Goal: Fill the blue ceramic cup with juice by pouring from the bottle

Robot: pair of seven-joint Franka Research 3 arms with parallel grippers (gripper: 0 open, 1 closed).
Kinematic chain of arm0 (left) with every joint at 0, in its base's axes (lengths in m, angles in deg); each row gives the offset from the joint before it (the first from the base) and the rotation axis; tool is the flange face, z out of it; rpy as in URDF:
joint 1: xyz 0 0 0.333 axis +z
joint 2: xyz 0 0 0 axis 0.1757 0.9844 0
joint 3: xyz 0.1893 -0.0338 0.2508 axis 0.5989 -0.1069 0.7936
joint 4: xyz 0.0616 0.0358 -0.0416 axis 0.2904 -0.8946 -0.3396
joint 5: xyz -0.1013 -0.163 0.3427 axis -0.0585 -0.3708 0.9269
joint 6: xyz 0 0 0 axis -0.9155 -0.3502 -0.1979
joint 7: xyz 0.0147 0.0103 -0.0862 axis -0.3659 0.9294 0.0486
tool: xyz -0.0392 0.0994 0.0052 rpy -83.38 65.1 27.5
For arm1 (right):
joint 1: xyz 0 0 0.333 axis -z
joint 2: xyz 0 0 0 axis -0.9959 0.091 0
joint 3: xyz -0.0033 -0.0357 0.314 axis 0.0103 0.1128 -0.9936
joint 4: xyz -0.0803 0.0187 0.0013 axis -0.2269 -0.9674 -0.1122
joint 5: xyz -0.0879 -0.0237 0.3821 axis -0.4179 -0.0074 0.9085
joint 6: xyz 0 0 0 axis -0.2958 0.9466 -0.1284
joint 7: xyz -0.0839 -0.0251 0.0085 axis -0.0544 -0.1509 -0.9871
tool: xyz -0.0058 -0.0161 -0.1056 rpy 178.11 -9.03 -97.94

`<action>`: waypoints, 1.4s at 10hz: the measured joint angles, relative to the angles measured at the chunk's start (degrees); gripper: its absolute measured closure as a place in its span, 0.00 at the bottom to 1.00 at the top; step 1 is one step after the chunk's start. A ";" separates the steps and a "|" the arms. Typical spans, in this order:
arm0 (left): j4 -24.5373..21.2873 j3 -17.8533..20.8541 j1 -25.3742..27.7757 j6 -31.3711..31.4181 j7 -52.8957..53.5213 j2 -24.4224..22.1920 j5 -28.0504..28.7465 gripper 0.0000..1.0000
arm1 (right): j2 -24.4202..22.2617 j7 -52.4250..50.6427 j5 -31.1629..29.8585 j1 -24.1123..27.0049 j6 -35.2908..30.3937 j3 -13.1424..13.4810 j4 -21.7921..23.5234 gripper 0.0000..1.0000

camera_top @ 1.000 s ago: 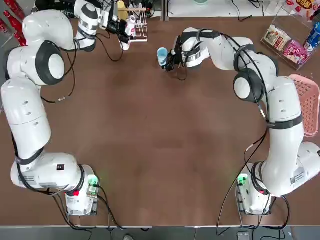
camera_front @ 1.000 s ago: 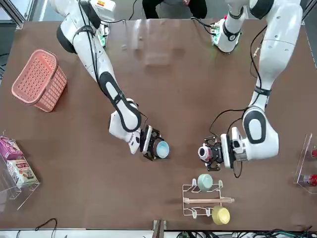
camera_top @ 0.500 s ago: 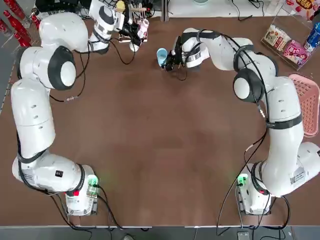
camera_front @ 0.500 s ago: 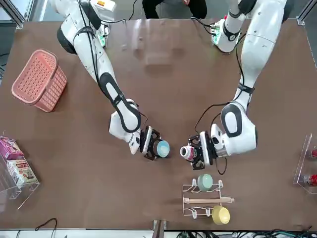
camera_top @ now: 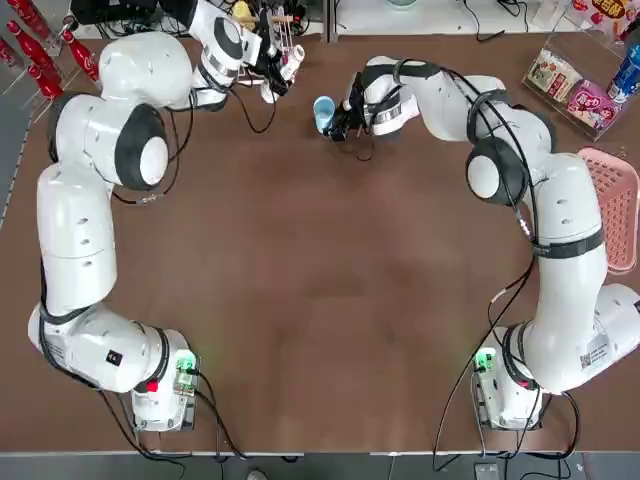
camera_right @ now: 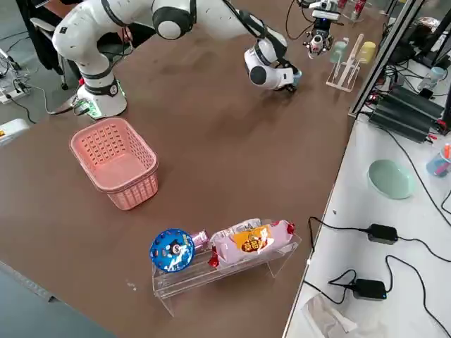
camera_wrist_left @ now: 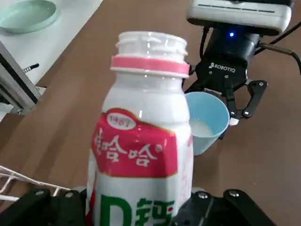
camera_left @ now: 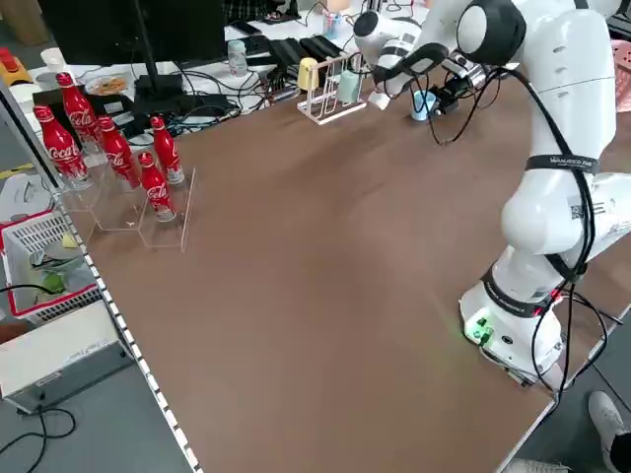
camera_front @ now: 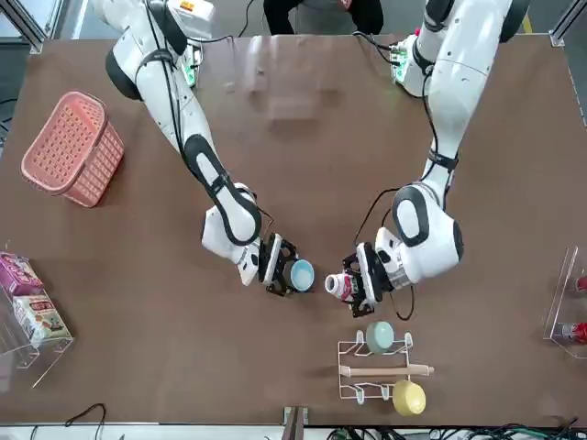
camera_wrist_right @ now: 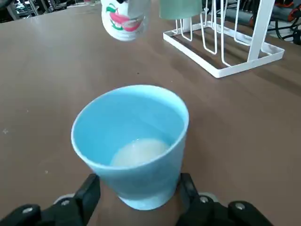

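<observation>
The blue ceramic cup [camera_wrist_right: 134, 141] stands upright on the brown table with a little pale liquid in its bottom. My right gripper [camera_wrist_right: 137, 190] is shut on its base, one finger on each side; in the top view the cup [camera_top: 323, 110] is at the far middle of the table. My left gripper [camera_front: 360, 282] is shut on the bottle [camera_front: 340, 285], which is white with a red-and-pink label and has no cap. The bottle [camera_wrist_left: 143, 136] is held tilted just beside the cup, its open mouth pointing toward the cup, a small gap apart.
A white wire rack [camera_front: 383, 371] holding a mint-green cup [camera_front: 379, 336] and a yellow cup [camera_front: 408, 397] stands just behind the bottle. A pink basket [camera_top: 615, 205] sits at the robot's right, red bottles [camera_left: 108, 148] at its left and a snack holder [camera_right: 225, 253] at the far right corner.
My left arm has carried the bottle sideways from the rack toward the cup. The right gripper's fingers have closed in on the cup, which stayed in place.
</observation>
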 joint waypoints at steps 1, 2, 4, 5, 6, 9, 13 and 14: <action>-0.05 1.25 -1.73 0.27 -1.79 0.15 0.00 0.58 | 0.01 0.00 0.12 0.00 0.34 0.00 0.00 0.23; -0.09 2.82 -3.56 0.58 -2.52 0.30 0.00 0.58 | 0.02 0.00 0.18 -0.01 0.59 0.00 0.00 0.25; -0.18 9.26 -9.23 0.63 -3.03 0.49 0.00 0.58 | 0.03 0.00 0.24 -0.01 0.73 0.00 0.00 0.26; -0.18 11.13 -11.17 0.64 -3.46 0.50 0.00 0.58 | 0.03 0.00 0.25 -0.02 0.75 0.00 0.00 0.26; -0.19 12.57 -12.80 0.64 -3.99 0.56 0.05 0.58 | 0.03 0.00 0.26 -0.02 0.76 0.00 0.00 0.28; -0.22 16.94 -17.59 0.72 -7.34 0.84 2.30 0.58 | 0.03 0.00 0.33 -0.03 0.80 -0.01 0.00 0.28; -0.10 23.36 -22.99 0.86 -12.85 1.80 8.61 0.58 | 0.03 0.00 0.50 -0.05 1.20 -0.01 0.00 0.29; -0.10 23.52 -23.41 0.86 -13.76 1.95 8.79 0.58 | 0.03 0.00 0.64 -0.06 1.31 -0.01 0.00 0.29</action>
